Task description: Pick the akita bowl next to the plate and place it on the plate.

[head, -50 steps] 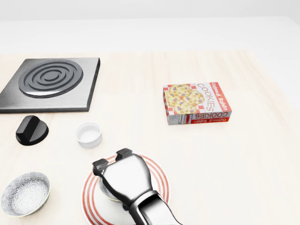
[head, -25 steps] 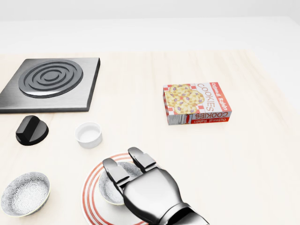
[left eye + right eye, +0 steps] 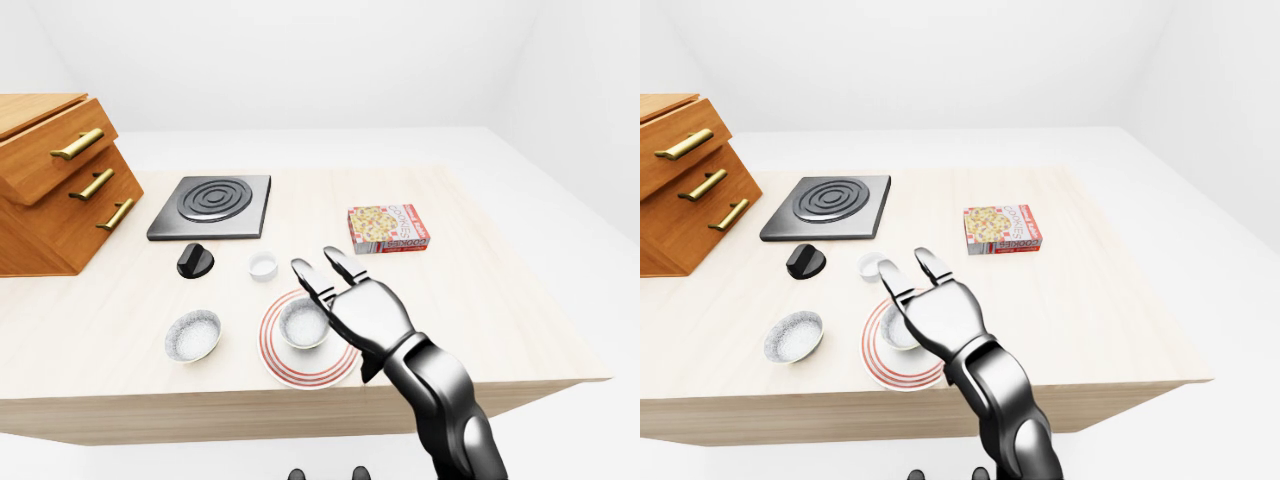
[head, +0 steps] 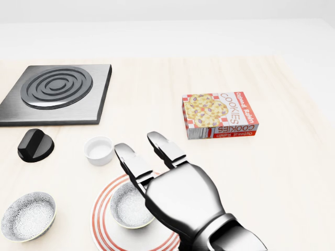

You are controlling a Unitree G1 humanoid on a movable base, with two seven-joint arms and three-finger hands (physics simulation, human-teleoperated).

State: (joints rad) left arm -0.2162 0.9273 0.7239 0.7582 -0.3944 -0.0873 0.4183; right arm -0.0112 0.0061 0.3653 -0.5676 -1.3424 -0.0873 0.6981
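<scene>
A speckled grey akita bowl (image 4: 127, 207) sits upright in the middle of the red-striped white plate (image 4: 101, 220) at the bottom of the head view. My right hand (image 4: 139, 146) hovers just above and to the right of the bowl, fingers (image 4: 166, 148) stretched out and open, holding nothing. Its palm hides the plate's right side. The left-eye view shows the same bowl (image 3: 301, 322) on the plate (image 3: 283, 362), clear of the hand (image 3: 322, 267). My left hand is not in any view.
A second speckled bowl (image 4: 27, 215) lies left of the plate. Nearby are a small white ramekin (image 4: 99, 150), a black knob (image 4: 35, 145), a black hob plate (image 4: 55, 91) and a cookie box (image 4: 220, 115). A wooden drawer cabinet (image 3: 50, 180) stands at the table's left.
My right hand has let go of the bowl, opened its fingers and risen up and to the right. The bowl stays on the plate, now uncovered.
</scene>
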